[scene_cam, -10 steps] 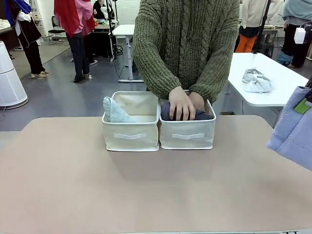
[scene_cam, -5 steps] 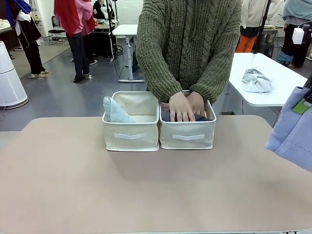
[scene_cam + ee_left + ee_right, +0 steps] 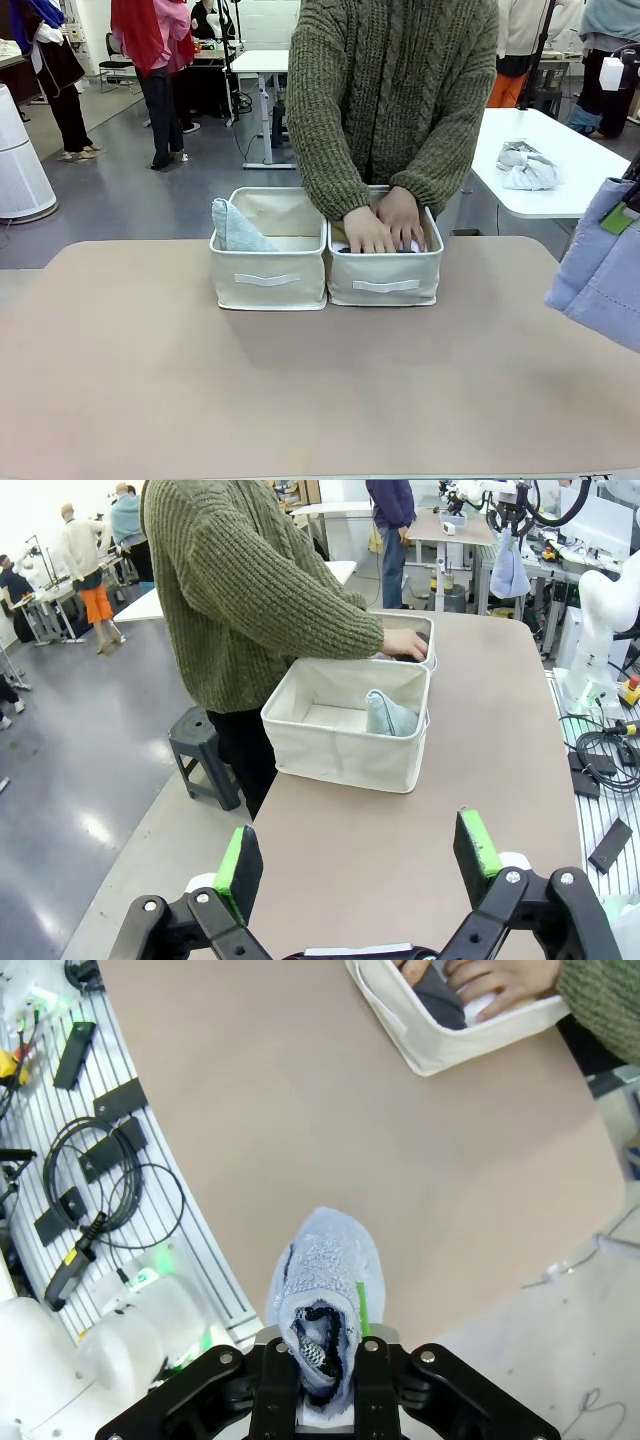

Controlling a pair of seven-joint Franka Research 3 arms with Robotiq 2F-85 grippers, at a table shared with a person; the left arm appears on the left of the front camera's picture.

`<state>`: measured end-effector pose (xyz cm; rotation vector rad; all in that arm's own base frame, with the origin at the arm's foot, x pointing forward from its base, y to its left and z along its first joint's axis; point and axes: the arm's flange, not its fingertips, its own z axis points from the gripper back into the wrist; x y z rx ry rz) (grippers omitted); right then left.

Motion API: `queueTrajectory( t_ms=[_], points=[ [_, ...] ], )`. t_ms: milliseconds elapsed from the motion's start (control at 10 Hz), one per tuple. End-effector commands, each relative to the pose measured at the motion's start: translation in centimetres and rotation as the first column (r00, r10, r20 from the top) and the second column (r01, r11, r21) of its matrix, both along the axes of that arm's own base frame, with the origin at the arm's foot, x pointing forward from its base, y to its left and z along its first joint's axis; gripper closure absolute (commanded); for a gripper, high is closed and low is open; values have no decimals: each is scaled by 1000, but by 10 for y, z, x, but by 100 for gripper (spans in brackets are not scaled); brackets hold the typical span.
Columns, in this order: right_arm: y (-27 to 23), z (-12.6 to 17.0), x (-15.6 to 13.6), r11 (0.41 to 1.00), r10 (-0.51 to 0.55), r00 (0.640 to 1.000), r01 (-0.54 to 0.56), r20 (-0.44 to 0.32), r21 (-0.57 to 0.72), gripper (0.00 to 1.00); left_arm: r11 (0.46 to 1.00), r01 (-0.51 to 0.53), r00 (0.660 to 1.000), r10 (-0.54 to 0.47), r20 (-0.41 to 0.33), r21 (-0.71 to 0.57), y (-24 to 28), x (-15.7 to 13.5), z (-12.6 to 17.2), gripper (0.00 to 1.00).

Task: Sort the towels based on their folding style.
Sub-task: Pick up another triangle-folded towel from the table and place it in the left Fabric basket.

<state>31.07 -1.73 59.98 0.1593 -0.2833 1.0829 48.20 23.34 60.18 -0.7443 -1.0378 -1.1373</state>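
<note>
Two beige bins stand side by side at the table's far edge. In the left bin a pale teal cone towel leans in the corner; the left wrist view has it too. The person's hands press down into the right bin on a dark grey towel with a white one beside it. My right gripper is shut on a periwinkle-blue cone towel, which hangs above the table's right edge. My left gripper is open and holds nothing, well back from the bins.
A white side table at the back right carries a grey-white cloth bundle. Cables and tools lie on a slatted rack beside the table. A dark stool stands by the person. The near tabletop is bare.
The person's hands have pushed deeper into the right bin, and the dark grey towel has sunk below its rim. Neither arm has moved.
</note>
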Motion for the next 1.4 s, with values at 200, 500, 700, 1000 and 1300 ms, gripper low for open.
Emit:
queueTrajectory(
  t_ms=[200, 500, 700, 1000, 1300],
  points=[
    [-1, 2, -2, 1000, 3, 1000, -3, -6, -2, 82, 1000, -11, 1000, 11, -2, 9, -3, -2, 0, 0],
    [0, 0, 0, 1000, 0, 1000, 0, 0, 0, 82, 1000, -11, 1000, 11, -2, 9, -3, -2, 0, 0],
    [0, 0, 0, 1000, 0, 1000, 0, 0, 0, 82, 1000, -11, 1000, 11, -2, 9, -3, -2, 0, 0],
    [0, 0, 0, 1000, 0, 1000, 0, 0, 0, 82, 1000, -11, 1000, 11, -2, 9, -3, -2, 0, 0],
    [0, 0, 0, 1000, 0, 1000, 0, 0, 0, 82, 1000, -11, 1000, 11, -2, 9, -3, -2, 0, 0]
  ],
)
